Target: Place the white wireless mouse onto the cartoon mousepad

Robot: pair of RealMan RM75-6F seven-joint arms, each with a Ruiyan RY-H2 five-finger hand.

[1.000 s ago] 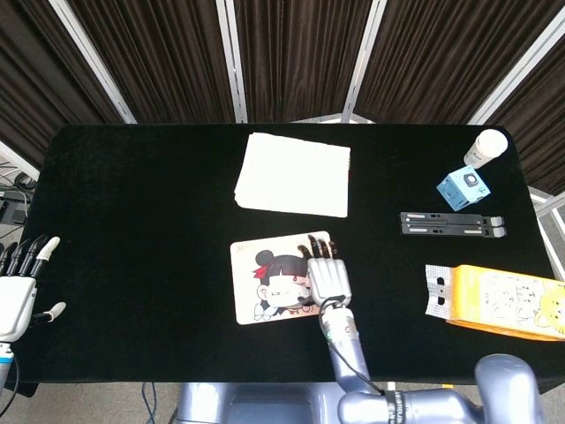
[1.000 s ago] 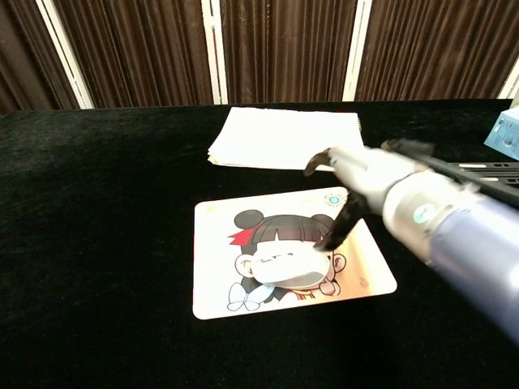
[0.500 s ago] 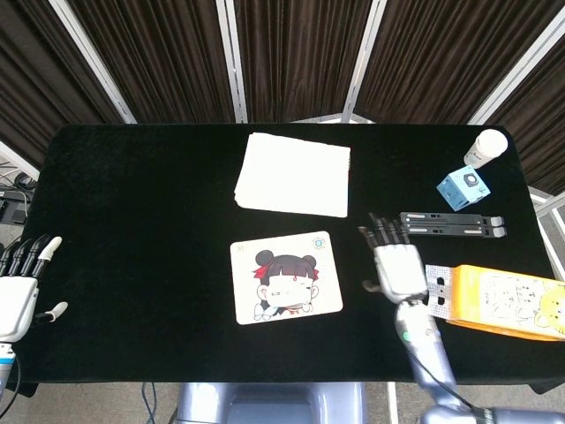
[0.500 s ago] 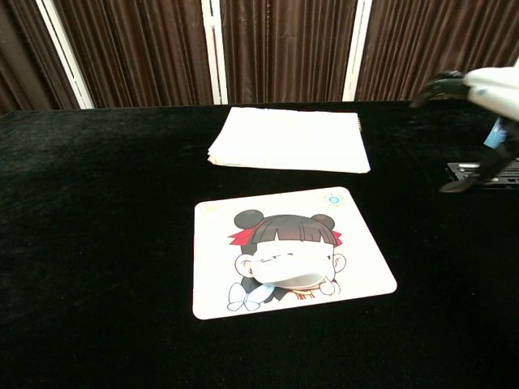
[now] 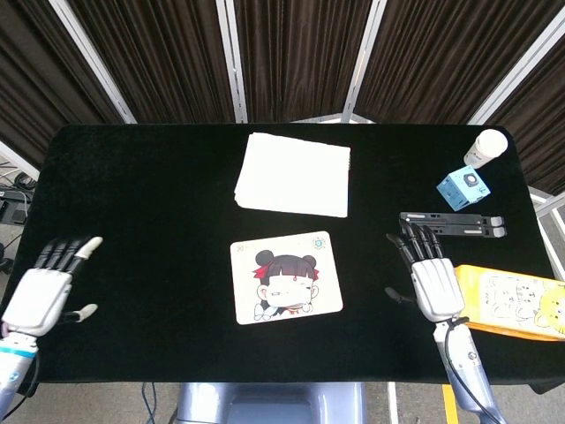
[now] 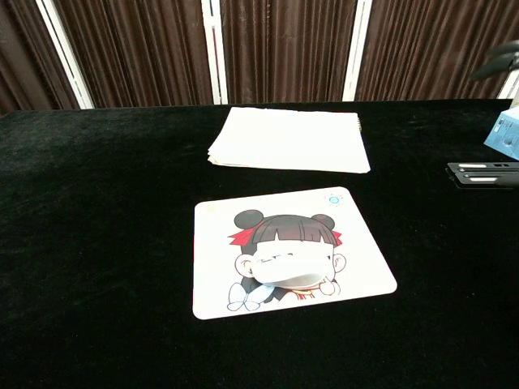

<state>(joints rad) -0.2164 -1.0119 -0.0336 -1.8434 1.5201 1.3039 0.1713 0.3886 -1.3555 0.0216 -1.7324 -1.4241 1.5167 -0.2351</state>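
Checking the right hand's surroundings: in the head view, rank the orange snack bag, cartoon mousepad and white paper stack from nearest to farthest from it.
From the right hand:
1. Orange snack bag, just to its right, nearest.
2. Cartoon mousepad, to its left at table centre.
3. White paper stack, up and left toward the far edge, farthest.

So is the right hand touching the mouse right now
No, the right hand hovers open beside the mousepad, clear of the white mouse.
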